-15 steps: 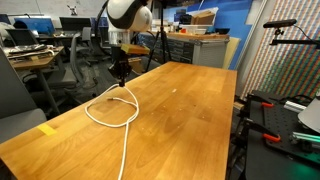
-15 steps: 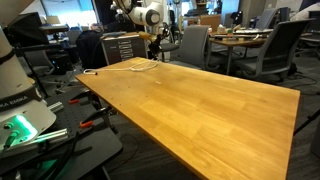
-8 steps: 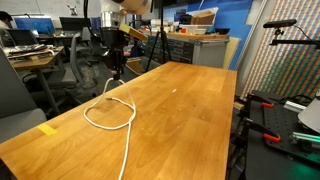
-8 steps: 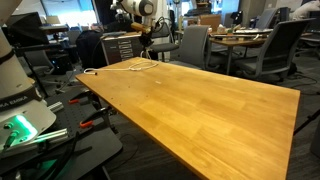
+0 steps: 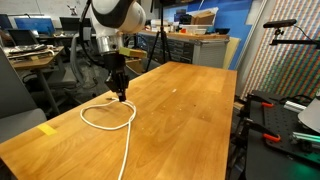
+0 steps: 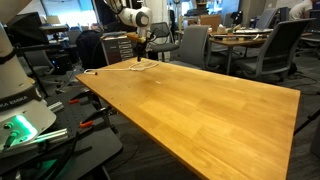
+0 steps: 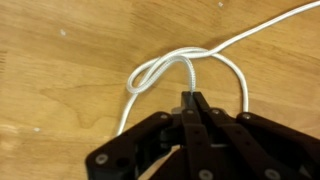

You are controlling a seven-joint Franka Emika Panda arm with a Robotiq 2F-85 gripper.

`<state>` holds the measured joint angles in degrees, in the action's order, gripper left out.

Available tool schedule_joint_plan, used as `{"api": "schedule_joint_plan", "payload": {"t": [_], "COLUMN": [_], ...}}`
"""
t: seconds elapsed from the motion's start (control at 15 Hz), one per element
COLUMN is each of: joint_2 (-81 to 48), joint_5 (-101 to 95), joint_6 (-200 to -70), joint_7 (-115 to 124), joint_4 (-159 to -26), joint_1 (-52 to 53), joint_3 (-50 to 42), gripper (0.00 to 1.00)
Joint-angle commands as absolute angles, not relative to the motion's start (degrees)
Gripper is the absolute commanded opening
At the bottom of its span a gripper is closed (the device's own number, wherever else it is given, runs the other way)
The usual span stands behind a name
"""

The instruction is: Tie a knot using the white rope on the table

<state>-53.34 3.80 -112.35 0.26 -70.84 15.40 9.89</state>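
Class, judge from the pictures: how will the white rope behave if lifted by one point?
Probably floppy: the white rope lies in loose curves, so it would drape. Likely light: thin cord, pinched by the shut end effector.

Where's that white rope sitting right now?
In an exterior view, the white rope lies looped on the table toward the picture's left, past the yellow tape mark, with one strand pinched in the gripper above it.

A white rope [image 7: 189, 75] lies on the light-brown wooden table [image 7: 60, 60], with a black hand [image 7: 192, 103] and a yellow tape mark [image 5: 47, 129].
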Motion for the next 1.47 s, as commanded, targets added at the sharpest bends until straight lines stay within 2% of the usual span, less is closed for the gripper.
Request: {"api": "schedule_joint_plan", "payload": {"t": [0.0, 0.13, 0.4, 0.53, 0.6, 1.27, 1.33, 1.4], "joint_2": [-56.1, -56.4, -57.4, -57.9, -58.3, -66.3, -66.9, -67.4], "joint_5": [0.9, -1.6, -4.0, -4.8, -5.1, -5.0, -4.9, -4.8], "joint_6": [-121.8, -127.7, -129.9, -129.9, -130.0, -123.3, -122.2, -121.0], "joint_7": [3.7, 5.5, 10.1, 11.9, 12.7, 17.5, 17.6, 17.8], "joint_4": [-68.1, -68.3, -65.9, -64.4, -63.8, -54.8, -54.0, -53.2], "joint_1": [17.8, 19.1, 20.2, 20.5, 20.6, 19.8, 19.8, 19.7], "joint_3": [7.1, 5.2, 2.6, 1.5, 1.0, -1.6, -1.7, -1.6], "gripper": [0.36, 0.52, 0.83, 0.96, 1.0, 1.0, 0.98, 0.75]}}
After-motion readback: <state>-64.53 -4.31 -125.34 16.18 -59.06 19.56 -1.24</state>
